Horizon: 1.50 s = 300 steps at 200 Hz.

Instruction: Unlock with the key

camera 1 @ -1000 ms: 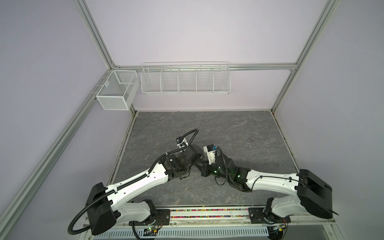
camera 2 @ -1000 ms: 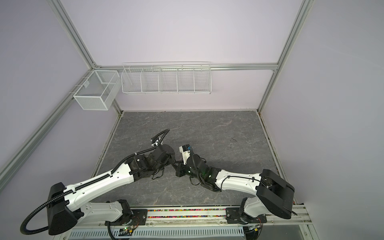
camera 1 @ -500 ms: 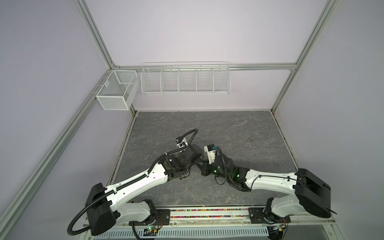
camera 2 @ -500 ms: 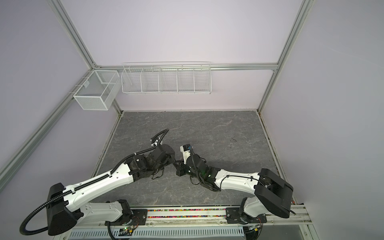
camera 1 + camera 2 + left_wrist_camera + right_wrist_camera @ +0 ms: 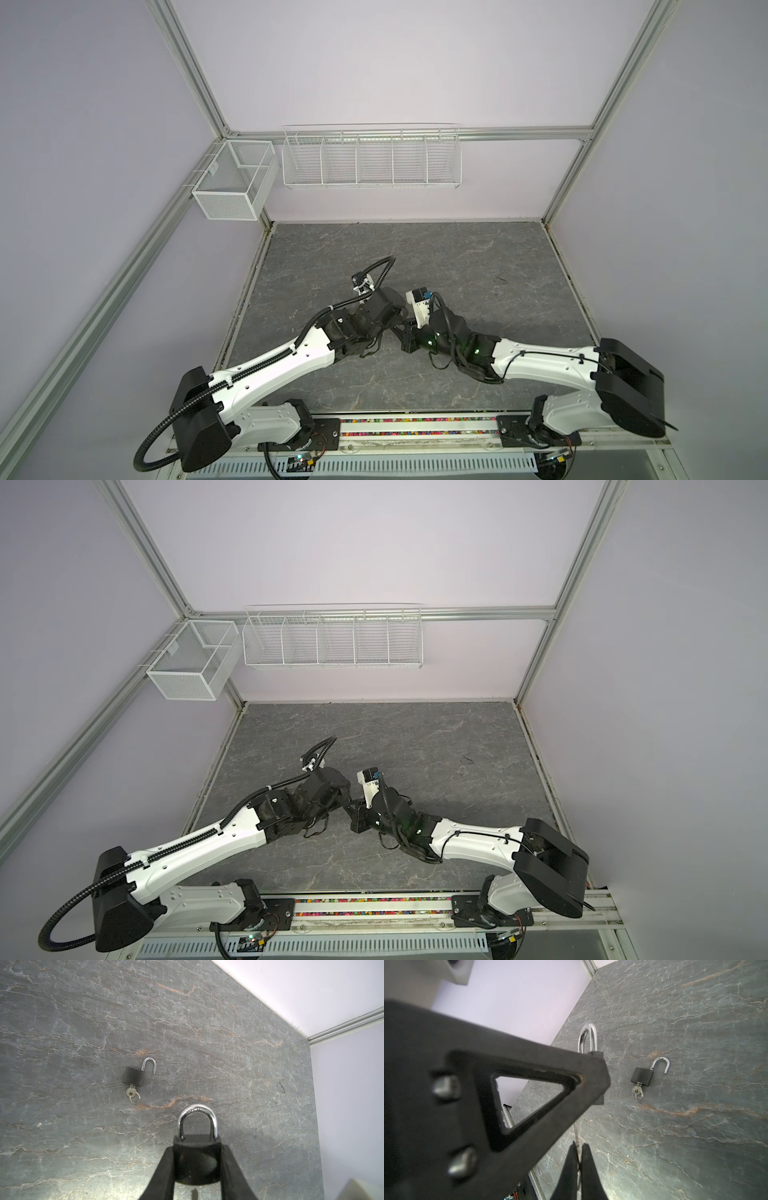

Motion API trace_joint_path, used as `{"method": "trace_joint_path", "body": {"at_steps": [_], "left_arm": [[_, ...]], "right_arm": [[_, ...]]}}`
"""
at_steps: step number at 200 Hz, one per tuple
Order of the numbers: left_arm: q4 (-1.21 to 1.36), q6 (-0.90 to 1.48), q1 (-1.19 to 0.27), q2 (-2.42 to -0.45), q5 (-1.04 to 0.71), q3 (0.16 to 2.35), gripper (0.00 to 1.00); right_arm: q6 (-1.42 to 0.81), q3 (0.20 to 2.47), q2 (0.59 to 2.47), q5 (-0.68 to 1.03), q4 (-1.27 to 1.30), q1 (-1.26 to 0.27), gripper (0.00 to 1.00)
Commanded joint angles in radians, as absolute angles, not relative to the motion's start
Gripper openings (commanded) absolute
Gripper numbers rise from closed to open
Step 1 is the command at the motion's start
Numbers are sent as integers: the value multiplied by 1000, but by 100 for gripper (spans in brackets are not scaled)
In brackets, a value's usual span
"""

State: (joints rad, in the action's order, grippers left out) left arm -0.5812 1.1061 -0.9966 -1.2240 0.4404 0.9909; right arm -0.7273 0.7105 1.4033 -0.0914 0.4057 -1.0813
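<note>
The left gripper [image 5: 198, 1159] clamps the black body of a padlock [image 5: 197, 1144], its shackle closed and pointing away. This seems meant to offer the keyhole end to the right gripper [image 5: 578, 1148], whose jaws are pinched shut on a thin metal blade, apparently the key [image 5: 575, 1134], just beside it. A smaller padlock [image 5: 134, 1077] lies well apart on the table [image 5: 62, 1022], already open with a ringed key [image 5: 130, 1091] inserted. The engraving on the held shackle is too small to read.

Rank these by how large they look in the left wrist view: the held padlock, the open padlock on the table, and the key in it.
1. Held padlock: largest, though it sits nearest the camera, so its true size is unsure.
2. Open padlock.
3. Key: smallest.
</note>
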Motion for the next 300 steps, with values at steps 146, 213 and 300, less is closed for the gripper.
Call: {"method": "trace_joint_path", "body": {"at_steps": [146, 213, 300], "left_arm": [[-569, 1092, -987, -1175, 469, 1000, 0], [-555, 1092, -987, -1188, 450, 984, 0], [-558, 1059, -987, -1190, 447, 969, 0]], "right_arm": [[-724, 713, 1380, -123, 341, -1085, 7], [-684, 757, 1380, -130, 330, -1085, 7], [-706, 756, 1378, -131, 353, -1077, 7]]}}
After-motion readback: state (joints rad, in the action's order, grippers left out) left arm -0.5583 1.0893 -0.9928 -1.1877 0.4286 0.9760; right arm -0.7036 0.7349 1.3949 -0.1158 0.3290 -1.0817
